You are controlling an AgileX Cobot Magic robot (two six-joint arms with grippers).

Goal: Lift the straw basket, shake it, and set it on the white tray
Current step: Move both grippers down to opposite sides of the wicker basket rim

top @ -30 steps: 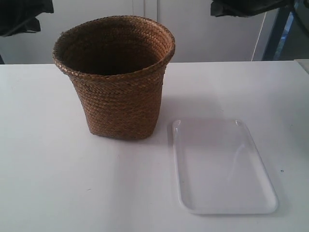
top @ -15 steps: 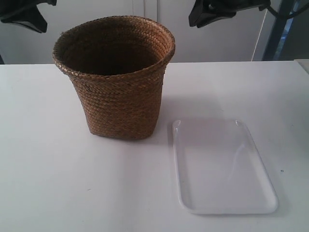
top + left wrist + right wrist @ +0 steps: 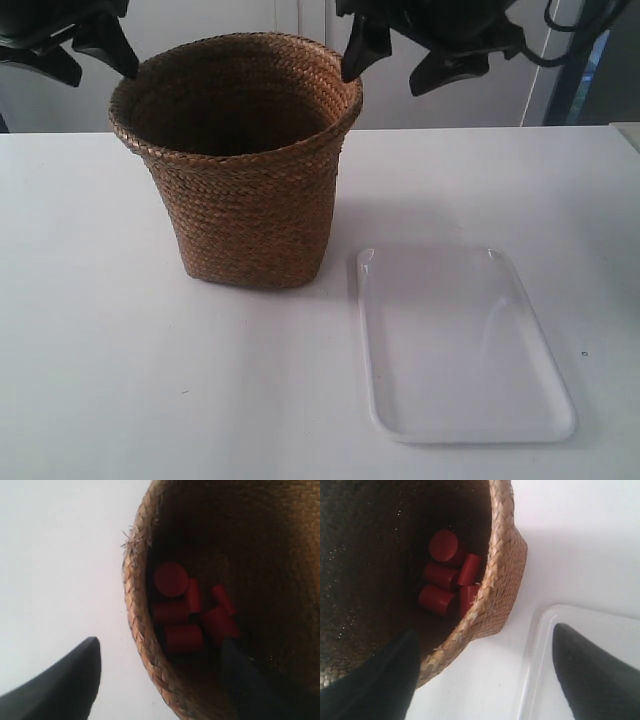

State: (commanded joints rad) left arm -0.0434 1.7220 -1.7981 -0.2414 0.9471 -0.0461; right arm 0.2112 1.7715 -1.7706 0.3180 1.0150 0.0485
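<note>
On the white table [image 3: 90, 350] the straw basket [image 3: 245, 170] stands upright on its own base, just beside the white tray [image 3: 465, 345] but not on it; a strip of bare tabletop shows between them. The tray lies flat with nothing on it.

Both claws are spread wide and hold nothing. The left gripper [image 3: 160, 641] straddles the braided rim, one finger over the table outside and the other over the dark inside. The right gripper [image 3: 484, 630] does the same on the tray side, one finger over the inside and one out above the tray (which marks it as the arm at the exterior view's right [image 3: 383, 80]). Whether any finger touches the weave cannot be told.

Several red cylinders [image 3: 172, 610] lie in a heap at the bottom of the basket.

By my reading no part of the task is done yet. The arms are placed for a two-sided grasp on the rim, so closing on it comes first, and the lift, the shake and the setting down on the tray all remain.
</note>
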